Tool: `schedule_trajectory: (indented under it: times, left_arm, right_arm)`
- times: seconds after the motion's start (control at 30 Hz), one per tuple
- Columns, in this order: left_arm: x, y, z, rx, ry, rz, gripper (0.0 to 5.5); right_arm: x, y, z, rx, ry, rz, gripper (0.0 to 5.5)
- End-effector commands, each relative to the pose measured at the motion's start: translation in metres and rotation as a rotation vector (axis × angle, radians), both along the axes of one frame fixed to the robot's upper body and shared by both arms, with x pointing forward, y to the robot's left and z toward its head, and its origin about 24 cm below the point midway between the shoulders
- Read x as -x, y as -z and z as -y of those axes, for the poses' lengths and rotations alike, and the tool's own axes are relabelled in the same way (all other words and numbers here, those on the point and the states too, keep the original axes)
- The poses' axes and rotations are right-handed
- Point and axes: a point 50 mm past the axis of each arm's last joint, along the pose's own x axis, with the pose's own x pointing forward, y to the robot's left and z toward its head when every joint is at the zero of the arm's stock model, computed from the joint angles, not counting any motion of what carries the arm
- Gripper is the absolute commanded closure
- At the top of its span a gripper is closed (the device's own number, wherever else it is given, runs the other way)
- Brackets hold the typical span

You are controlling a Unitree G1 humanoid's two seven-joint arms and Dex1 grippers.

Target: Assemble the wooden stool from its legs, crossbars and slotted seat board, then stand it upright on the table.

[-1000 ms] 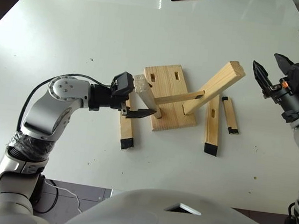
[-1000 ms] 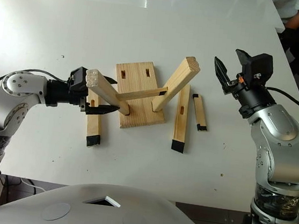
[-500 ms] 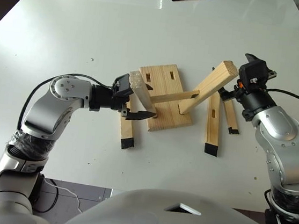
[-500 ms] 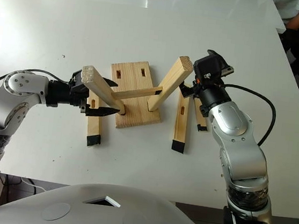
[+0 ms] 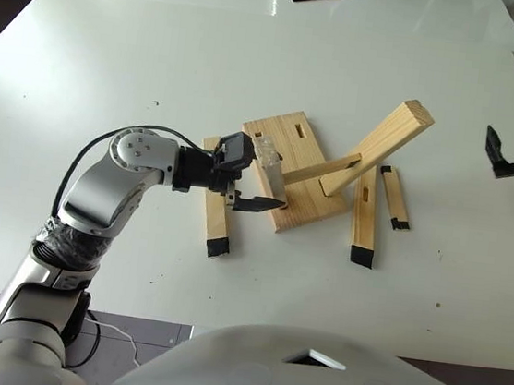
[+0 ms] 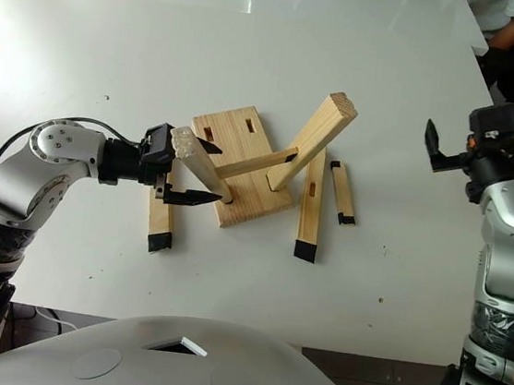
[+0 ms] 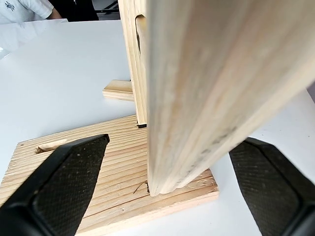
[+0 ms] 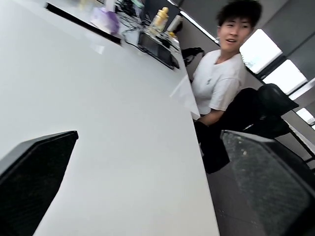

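On the white table (image 6: 87,52) the pale wooden slotted seat board (image 6: 249,136) lies flat. Two thick tilted legs (image 6: 317,134) stand in it, joined by a thin crossbar (image 6: 253,161). Just right of the board lie a long black-tipped leg (image 6: 310,208) and a short black-tipped bar (image 6: 342,193), with another loose leg (image 6: 159,219) at its left. The left gripper (image 6: 187,183) straddles the board's left leg, fingers seemingly spread apart. The right gripper (image 6: 449,140), spread wide, hangs well right.

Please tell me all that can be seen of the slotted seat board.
The slotted seat board is a pale, rectangular wooden plank lying flat on the white table, turned askew to the table's edges. Two open slots show near its far edge. Two legs stand tilted on its near half, joined by a crossbar.
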Motion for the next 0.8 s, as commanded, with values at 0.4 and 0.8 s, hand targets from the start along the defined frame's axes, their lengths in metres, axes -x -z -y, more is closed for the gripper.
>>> schedule_trajectory:
  times: [0.4,0.8]
  left_arm:
    - [-0.001,-0.003,0.000,-0.016,0.009,0.012,1.16]
    - [0.001,-0.003,-0.006,-0.022,0.000,0.011,1.16]
  right_arm:
    - [0.068,-0.022,-0.202,-0.798,-1.063,-0.171,0.14]
    - [0.008,0.011,-0.039,-0.343,-0.035,-0.003,0.14]
